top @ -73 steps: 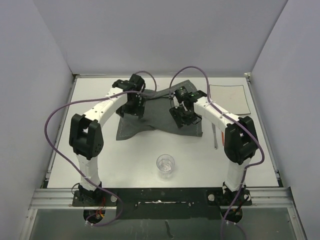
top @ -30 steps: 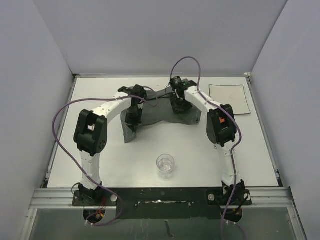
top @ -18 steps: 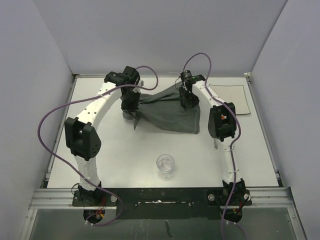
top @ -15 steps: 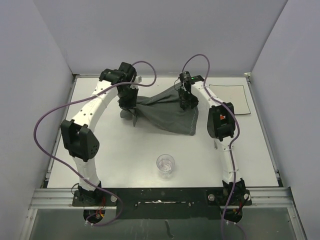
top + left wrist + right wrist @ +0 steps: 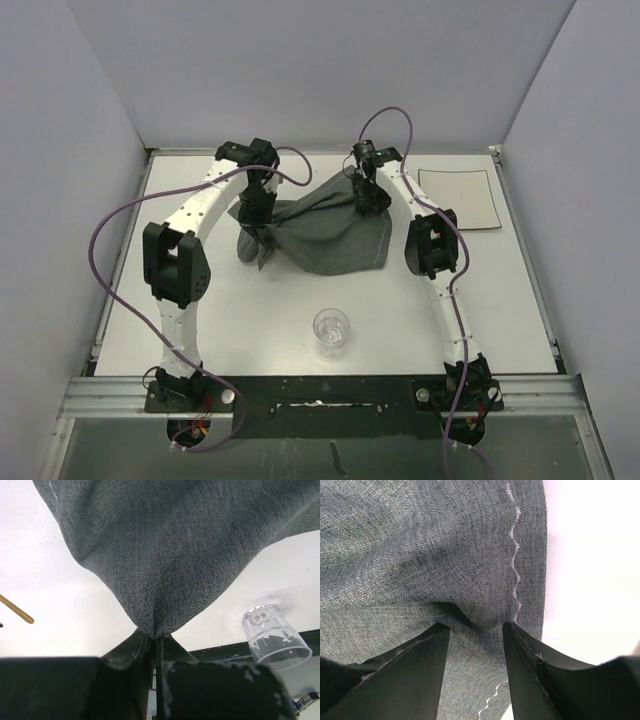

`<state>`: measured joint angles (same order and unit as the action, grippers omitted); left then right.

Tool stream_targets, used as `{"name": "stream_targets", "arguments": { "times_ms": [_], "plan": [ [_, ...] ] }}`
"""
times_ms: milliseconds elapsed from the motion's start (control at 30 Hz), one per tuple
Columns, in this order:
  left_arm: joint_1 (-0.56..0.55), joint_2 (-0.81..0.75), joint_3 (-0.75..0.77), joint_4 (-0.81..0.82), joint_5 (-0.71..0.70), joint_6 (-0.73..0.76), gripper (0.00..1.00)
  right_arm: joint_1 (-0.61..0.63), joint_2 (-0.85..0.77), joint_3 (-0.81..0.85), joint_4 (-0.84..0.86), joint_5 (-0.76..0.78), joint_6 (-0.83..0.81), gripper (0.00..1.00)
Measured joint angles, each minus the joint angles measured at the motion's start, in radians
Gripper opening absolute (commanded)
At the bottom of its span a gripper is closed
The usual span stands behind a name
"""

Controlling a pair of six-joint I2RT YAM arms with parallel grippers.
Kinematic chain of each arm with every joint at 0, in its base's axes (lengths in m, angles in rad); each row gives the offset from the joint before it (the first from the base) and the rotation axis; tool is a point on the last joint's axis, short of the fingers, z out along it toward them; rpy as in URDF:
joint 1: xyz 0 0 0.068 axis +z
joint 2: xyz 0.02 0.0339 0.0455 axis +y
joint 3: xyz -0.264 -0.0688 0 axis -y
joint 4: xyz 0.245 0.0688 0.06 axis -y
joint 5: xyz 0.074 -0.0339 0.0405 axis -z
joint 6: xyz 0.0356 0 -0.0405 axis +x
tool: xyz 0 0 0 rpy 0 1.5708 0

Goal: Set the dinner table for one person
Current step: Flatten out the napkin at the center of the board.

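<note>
Desk [image 5: 250, 310]: the white top lies beneath both sets of jaws, which stand over its far middle part, left jaws toward the left and right jaws toward the right. The left jaws are clear of the desk surface; I cannot tell whether the right jaws touch it.

Left jaws: closed tight, with a bunched point of the dark grey placemat [image 5: 335, 230] pinched between them. In the left wrist view the cloth [image 5: 175, 555] fans out from that pinch, with white desk showing on both sides of it.

Right jaws: partly apart, around a raised fold of the same placemat [image 5: 420, 545] next to its white zigzag stitching. Bare desk shows just beyond the cloth's edge.

The placemat slopes from the left jaws down to the desk at the right, and its near edge sags toward the desk.

Other items: 1 clear cup [image 5: 331, 329] stands on the near middle of the desk, apart from the cloth. 1 white square plate [image 5: 458, 198] lies at the far right.
</note>
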<state>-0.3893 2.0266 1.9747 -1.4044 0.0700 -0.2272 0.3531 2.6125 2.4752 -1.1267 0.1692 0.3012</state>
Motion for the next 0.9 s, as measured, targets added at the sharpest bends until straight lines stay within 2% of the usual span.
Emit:
{"name": "stream_targets", "arguments": {
  "times_ms": [200,567,733,900],
  "plan": [
    [0.001,0.084,-0.002,-0.002,-0.014,0.003,0.02,-0.008,0.01,0.015,0.019,0.047,0.012,0.48],
    [0.005,0.171,0.007,0.0,-0.011,0.007,0.02,-0.025,-0.069,-0.13,0.275,0.048,-0.016,0.5],
    [0.005,0.192,0.004,0.008,-0.002,0.007,0.03,-0.028,-0.374,-0.457,0.376,0.023,0.018,0.59],
    [0.005,0.211,-0.005,0.023,0.017,0.008,0.03,-0.077,-0.798,-0.802,0.499,-0.04,0.134,0.64]
  ]
}}
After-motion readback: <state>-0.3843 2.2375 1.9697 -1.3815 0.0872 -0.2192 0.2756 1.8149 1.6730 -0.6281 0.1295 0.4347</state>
